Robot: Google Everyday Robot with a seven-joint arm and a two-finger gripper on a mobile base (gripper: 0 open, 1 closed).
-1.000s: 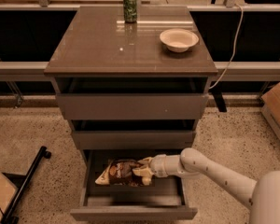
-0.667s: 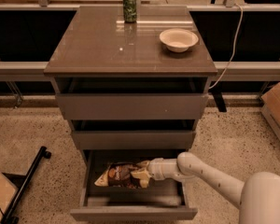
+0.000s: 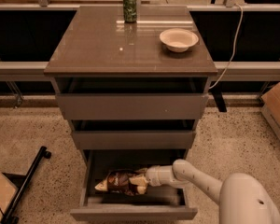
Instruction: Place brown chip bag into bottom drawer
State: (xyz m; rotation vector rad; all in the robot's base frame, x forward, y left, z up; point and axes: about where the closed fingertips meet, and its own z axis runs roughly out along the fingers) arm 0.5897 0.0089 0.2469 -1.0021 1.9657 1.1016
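Note:
The brown chip bag [image 3: 121, 181] lies low inside the open bottom drawer [image 3: 133, 213], its pale end pointing left. My gripper [image 3: 141, 184] reaches into the drawer from the right on its white arm [image 3: 191, 176]. It is opening at the bag's right end. The bag sits at the drawer's floor, left of centre. The two drawers above, the middle drawer [image 3: 133, 139] and the top drawer [image 3: 130, 106], are pulled out a little.
On the cabinet top stand a green can [image 3: 129, 7] at the back and a cream bowl [image 3: 178, 39] at the right. A cardboard box [image 3: 277, 108] is on the floor at the right. A black bar [image 3: 25, 183] lies at the left.
My gripper has moved a little left and down into the drawer, and the bag has moved with it, now lower in the drawer.

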